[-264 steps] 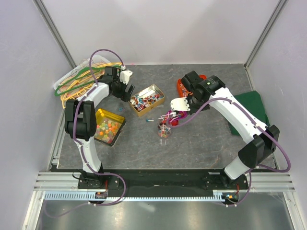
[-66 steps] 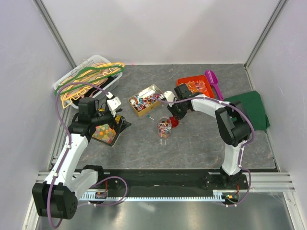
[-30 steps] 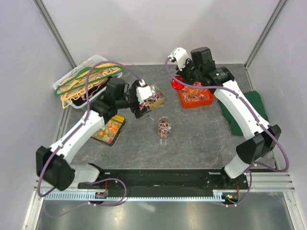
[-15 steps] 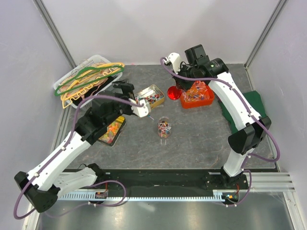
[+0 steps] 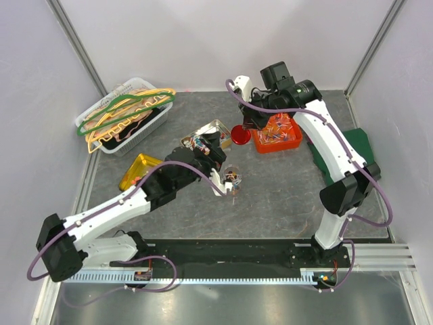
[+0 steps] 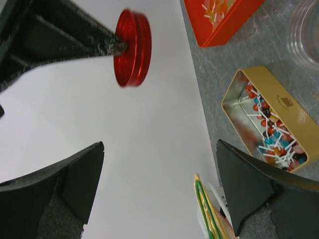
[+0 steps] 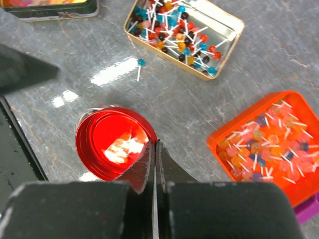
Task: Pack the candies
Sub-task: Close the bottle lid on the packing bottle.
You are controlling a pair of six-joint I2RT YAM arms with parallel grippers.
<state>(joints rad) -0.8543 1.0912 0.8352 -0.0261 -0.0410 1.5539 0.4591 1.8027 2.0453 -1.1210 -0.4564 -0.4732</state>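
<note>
The candies are small balls on white sticks. They fill a gold tin (image 7: pixel 184 35) (image 6: pixel 269 119), an orange tray (image 7: pixel 269 144) (image 5: pixel 276 132), and partly a clear jar (image 5: pixel 234 177). One candy (image 7: pixel 140 67) lies loose on the table. My right gripper (image 7: pixel 155 144) (image 5: pixel 249 122) is shut on the rim of the round red lid (image 7: pixel 112 144) (image 5: pixel 239 134) (image 6: pixel 132 47), held in the air left of the orange tray. My left gripper (image 6: pixel 159 199) (image 5: pixel 223 177) stands wide open and empty next to the jar, pointing toward the back wall.
A yellow tin (image 5: pixel 135 169) of coloured sweets lies left of my left arm. A white basket of hangers (image 5: pixel 125 115) sits at the back left. A green cloth (image 5: pixel 352 152) lies at the right, and a purple scoop (image 7: pixel 309 211) lies beside the orange tray.
My left arm has swung right and toward the near edge, from the gold tin to beside the jar, partly covering the yellow tin. My right gripper with the lid also moved, and rose a little.
</note>
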